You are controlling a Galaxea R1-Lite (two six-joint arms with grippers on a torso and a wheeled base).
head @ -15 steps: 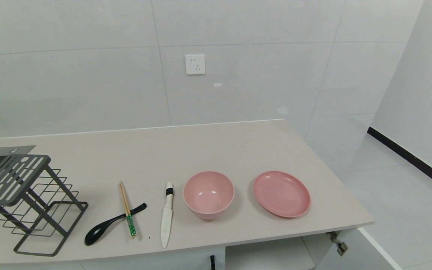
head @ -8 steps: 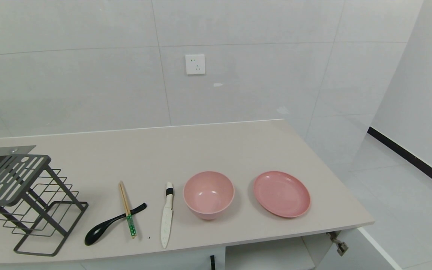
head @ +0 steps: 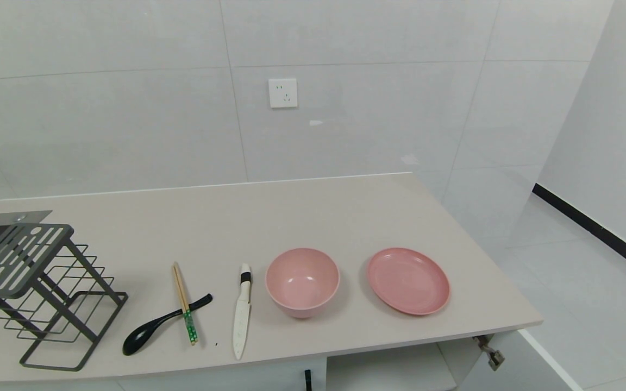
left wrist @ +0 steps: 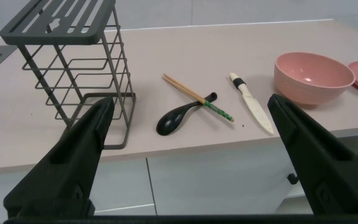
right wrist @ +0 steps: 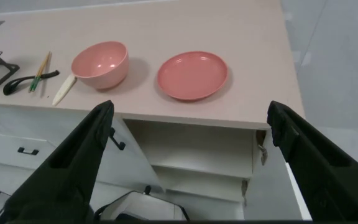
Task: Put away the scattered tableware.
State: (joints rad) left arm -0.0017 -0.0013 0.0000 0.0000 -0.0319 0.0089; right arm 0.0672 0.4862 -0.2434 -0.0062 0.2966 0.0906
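Head view: the tableware lies in a row along the front part of the pale counter (head: 269,212). At the robot's left stands a dark grey wire rack (head: 17,255) with a slotted top. Beside it a black spoon (head: 152,327) lies on the counter, and a pair of wooden chopsticks (head: 183,301) with green ends rests across its handle. Just right of these is a cream knife (head: 242,312), its black-banded handle pointing to the wall and its blade tip to the front edge. A pink bowl (head: 302,281) stands upright close beside the knife, and a pink plate (head: 408,281) sits flat to the bowl's right, apart from it. A white socket (head: 282,93) is on the tiled wall behind.

In the left wrist view the left tool (left wrist: 190,102) hangs in front of the counter's edge, its dark fingers spread wide and gripping nothing. In the right wrist view the right tool (right wrist: 190,107) is likewise spread wide and bare, above an open cabinet (right wrist: 197,149) under the plate's end of the counter.
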